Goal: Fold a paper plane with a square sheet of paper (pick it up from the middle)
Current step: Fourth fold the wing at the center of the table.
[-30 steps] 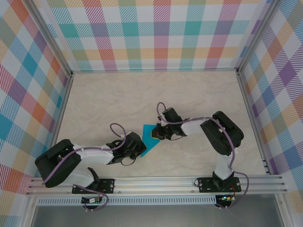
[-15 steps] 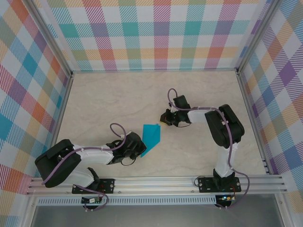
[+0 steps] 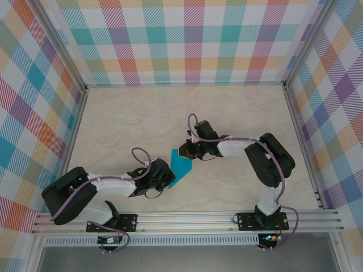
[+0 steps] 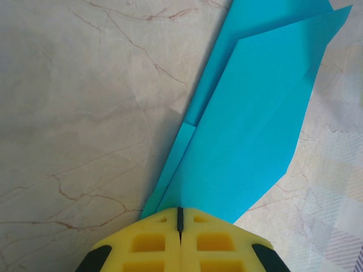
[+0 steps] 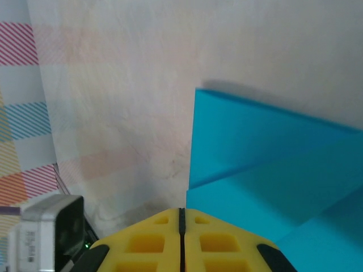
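my right gripper is coming back to the paper plane, fingers pressed together as on my left gripper, ready to press the folds flat.

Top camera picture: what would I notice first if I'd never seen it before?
The bright teal-blue folded paper jumps out, lying near the middle of the pale marble-look table. Two black-and-white robot arms meet it from either side: the left gripper, closed, at its narrow near tip, and the right gripper, closed, at its wide far edge. Rainbow-checked walls stand around the table.
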Robot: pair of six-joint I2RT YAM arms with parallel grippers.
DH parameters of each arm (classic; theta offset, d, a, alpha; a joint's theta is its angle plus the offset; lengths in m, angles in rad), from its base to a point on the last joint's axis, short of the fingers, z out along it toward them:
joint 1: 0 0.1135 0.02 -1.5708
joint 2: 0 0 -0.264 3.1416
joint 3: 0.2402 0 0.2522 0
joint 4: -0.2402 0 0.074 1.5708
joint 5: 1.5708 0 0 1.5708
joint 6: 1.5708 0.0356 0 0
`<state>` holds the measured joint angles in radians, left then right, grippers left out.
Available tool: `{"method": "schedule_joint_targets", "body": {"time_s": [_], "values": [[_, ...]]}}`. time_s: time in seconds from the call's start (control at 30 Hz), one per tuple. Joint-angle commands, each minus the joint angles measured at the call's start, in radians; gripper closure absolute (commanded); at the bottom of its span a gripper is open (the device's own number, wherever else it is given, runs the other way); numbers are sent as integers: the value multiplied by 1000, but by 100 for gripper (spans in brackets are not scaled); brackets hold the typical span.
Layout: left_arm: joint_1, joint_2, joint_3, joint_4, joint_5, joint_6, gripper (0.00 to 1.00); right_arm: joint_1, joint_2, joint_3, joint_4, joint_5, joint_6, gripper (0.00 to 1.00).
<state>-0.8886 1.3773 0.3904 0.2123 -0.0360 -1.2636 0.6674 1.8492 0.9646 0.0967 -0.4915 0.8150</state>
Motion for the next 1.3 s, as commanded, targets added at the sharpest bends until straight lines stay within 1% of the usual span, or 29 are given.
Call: {"method": "schedule_joint_targets", "body": {"time_s": [0.0, 0.2, 0.33, 0.47, 0.6, 0.7, 0.83, 1.03, 1.17, 1.27], "values": [[0, 34, -48, -218, -33, 11, 100, 9, 48, -31, 40, -13, 24, 93], [-1, 22, -34, -217, -13, 28, 100, 9, 95, -35, -33, 55, -18, 95], [0, -5, 4, -267, -6, 52, 100, 8, 114, -47, -58, 83, -20, 95], [1, -100, 17, -250, 10, 58, 100, 8, 114, -67, -34, 73, -5, 95], [22, -179, 91, -274, 26, 83, 99, 8, 119, -73, -39, 82, -4, 96], [45, -193, 101, -194, 57, 60, 100, 8, 122, -77, -34, 80, -1, 95], [59, -136, 102, -61, 76, 21, 99, 8, 123, -80, -29, 81, 4, 95], [61, 32, 122, 119, 107, -15, 99, 8, 128, -86, -22, 75, 9, 95], [61, 112, 142, 130, 105, -21, 100, 8, 128, -90, -20, 74, 10, 95], [57, 135, 120, 94, 79, -37, 100, 8, 128, -95, -14, 72, 13, 95]]}}
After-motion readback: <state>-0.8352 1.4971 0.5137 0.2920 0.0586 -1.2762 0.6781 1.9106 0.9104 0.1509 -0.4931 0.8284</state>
